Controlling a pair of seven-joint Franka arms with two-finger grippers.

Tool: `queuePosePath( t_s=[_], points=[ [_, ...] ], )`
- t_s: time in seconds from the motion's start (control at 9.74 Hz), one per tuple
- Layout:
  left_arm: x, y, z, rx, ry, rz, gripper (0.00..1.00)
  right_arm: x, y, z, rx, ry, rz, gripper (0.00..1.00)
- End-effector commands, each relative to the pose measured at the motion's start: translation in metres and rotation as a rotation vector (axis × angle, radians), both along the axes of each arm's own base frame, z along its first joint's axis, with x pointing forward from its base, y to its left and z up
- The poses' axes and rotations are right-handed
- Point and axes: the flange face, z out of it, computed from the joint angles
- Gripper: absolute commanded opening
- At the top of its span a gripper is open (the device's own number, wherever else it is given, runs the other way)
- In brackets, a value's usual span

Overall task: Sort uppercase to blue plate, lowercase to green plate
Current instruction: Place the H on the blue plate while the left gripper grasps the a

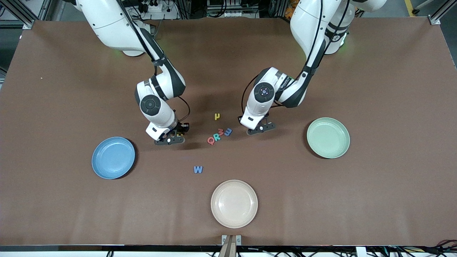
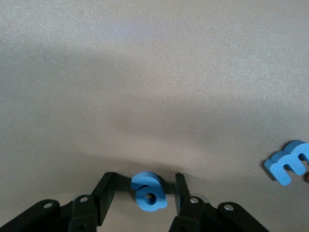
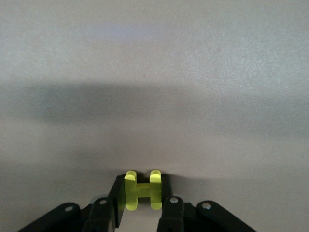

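— Cream plate (image 1: 234, 203) sits nearest the front camera, bare; not part of the sort. Blue W (image 1: 198, 170) lies alone on the table between it and the letter cluster.

— Grippers?

— Right gripper (image 3: 141, 193) is down at table level near the blue plate (image 1: 103, 167), fingers pinched in on the yellow H (image 3: 141, 191). Left gripper (image 2: 145, 191) is low too, beside the cluster, toward the green plate (image 1: 337, 151); the blue a (image 2: 148, 192) stands between its fingers with gaps showing either side, so no grip yet by my reading.

— Risks?

— The a looks tilted; jaws meeting it askew could squirt it out or tip it flat. The H is held near the fingertips only; a quick lift might shed it.

— Rest of the letters?

— Red Q (image 1: 211, 140), teal R (image 1: 216, 137), pink m (image 1: 221, 132) and blue m (image 1: 227, 132) are packed touching in a row; yellow h (image 1: 217, 116) lies apart, farther from the camera. Both plates are empty. Both forearms lean steeply down, wrists bent toward the table.
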Motion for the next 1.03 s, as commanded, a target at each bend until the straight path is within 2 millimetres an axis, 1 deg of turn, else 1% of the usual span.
queuePosePath(
  t_s=[0.0, 0.1, 0.21, 0.31, 0.41, 0.51, 0.62, 0.72, 0.82, 0.92],
  points=[
    [-0.001, -0.005, -0.005, 0.015, -0.015, 0.017, 0.57, 0.000, -0.005, 0.008, 0.014, -0.012, -0.025, 0.00],
    [-0.001, -0.006, -0.005, 0.014, -0.015, 0.019, 0.57, 0.006, -0.010, 0.023, 0.021, -0.029, -0.035, 0.00],
    [-0.002, -0.008, -0.002, 0.009, -0.017, 0.019, 0.57, 0.019, -0.030, 0.039, 0.019, -0.055, -0.055, 0.00],
    [-0.001, -0.010, 0.001, 0.005, -0.019, 0.037, 0.57, 0.027, -0.043, 0.051, 0.015, -0.080, -0.067, 0.00],
    [0.002, -0.014, 0.003, -0.001, -0.024, 0.043, 0.55, 0.037, -0.061, 0.063, -0.001, -0.107, -0.083, 0.00],
    [-0.002, -0.020, -0.001, 0.002, -0.024, 0.033, 0.54, 0.048, -0.084, 0.070, -0.036, -0.134, -0.072, 0.00],
    [-0.003, -0.019, -0.003, 0.006, -0.021, 0.031, 0.53, 0.063, -0.127, 0.074, -0.090, -0.158, -0.030, 0.00],
    [-0.002, -0.018, -0.004, 0.008, -0.021, 0.030, 0.46, 0.072, -0.157, 0.079, -0.113, -0.167, 0.016, 0.00],
    [-0.003, -0.018, -0.009, 0.013, -0.016, 0.028, 0.41, 0.077, -0.185, 0.080, -0.124, -0.167, 0.038, 0.00],
    [-0.003, -0.017, -0.012, 0.016, -0.014, 0.030, 0.31, 0.082, -0.214, 0.082, -0.132, -0.165, 0.072, 0.00]
  ],
)
